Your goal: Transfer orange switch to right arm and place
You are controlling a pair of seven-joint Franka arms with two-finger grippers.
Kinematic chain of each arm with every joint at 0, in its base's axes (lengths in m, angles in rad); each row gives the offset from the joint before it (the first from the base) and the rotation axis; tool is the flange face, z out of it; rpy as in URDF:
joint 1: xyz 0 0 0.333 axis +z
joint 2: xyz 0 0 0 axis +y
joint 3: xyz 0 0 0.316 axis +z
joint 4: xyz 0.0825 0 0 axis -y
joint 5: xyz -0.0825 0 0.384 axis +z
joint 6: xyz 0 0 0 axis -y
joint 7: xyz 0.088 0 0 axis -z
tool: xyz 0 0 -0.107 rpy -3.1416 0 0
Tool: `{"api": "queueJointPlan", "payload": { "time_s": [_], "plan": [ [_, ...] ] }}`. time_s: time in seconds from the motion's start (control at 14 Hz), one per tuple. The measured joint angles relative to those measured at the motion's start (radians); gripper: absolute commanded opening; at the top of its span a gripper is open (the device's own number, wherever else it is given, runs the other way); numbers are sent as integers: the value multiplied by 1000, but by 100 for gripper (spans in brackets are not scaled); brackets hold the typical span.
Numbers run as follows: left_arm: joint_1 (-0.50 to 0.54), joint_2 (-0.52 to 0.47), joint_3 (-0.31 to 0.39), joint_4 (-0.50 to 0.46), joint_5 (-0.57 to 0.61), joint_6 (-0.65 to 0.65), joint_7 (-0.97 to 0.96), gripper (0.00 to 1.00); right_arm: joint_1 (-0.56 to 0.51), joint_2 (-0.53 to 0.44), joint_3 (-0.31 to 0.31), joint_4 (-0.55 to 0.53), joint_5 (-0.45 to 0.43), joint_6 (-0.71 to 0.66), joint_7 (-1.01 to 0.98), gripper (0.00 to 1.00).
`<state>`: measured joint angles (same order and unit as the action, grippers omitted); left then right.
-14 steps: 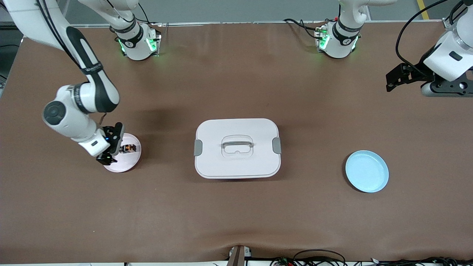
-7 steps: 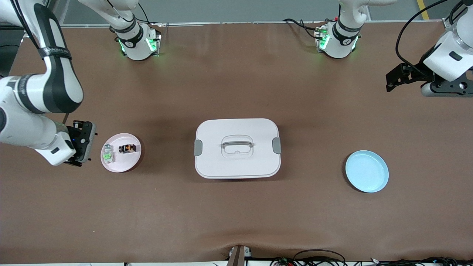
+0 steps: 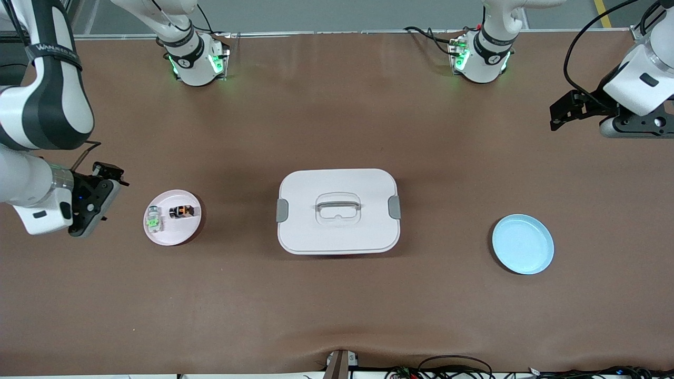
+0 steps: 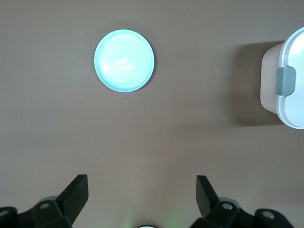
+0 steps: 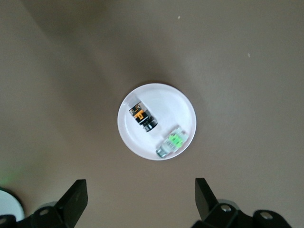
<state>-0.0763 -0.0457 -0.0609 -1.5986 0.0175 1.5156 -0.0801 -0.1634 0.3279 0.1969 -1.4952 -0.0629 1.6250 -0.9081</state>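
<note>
From the front camera, the pink plate (image 3: 172, 217) sat toward the right arm's end of the counter (image 3: 337, 305), and on it lay the orange switch (image 3: 181, 211), dark-bodied with its orange face up, with the green-topped switch (image 3: 153, 219) just beside it at the nine o'clock side of the plate. The right gripper (image 3: 100, 185) hung over bare counter just off that plate's nine o'clock edge, fingers spread apart and holding nothing. At the middle of the counter stood the white lidded box (image 3: 337, 211), handle on top, grey clips at three and nine o'clock. Toward the left arm's end lay the blue plate (image 3: 523, 243), bare. The left gripper (image 3: 566, 111) waited up high over the counter near that end, at about one o'clock from the blue plate, fingers apart and empty. Over to the left wrist view: both black fingers (image 4: 76, 194) stood wide apart, with the blue plate (image 4: 124, 61) down on the counter and a corner of the white lidded box (image 4: 290, 80) with one grey clip showing. Then the right wrist view: fingers (image 5: 77, 198) wide apart again, and between them, farther off, the pink plate (image 5: 183, 107) carrying the orange switch (image 5: 141, 117) and the green-topped switch (image 5: 172, 141), close together but not touching.
</note>
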Motion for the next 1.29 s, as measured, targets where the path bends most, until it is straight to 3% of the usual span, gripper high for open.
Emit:
{"api": "queueJointPlan", "payload": {
  "time_s": [0.36,0.71,1.29],
  "plan": [
    [0,0,0,0,0,0,0,100,15,0,4,49,0,-132,425,100],
    [0,0,-1,0,0,0,0,100,32,-2,6,91,1,-178,772,100],
    [0,-6,-1,0,0,0,19,100,32,-6,8,178,1,-181,872,100]
  ]
}}
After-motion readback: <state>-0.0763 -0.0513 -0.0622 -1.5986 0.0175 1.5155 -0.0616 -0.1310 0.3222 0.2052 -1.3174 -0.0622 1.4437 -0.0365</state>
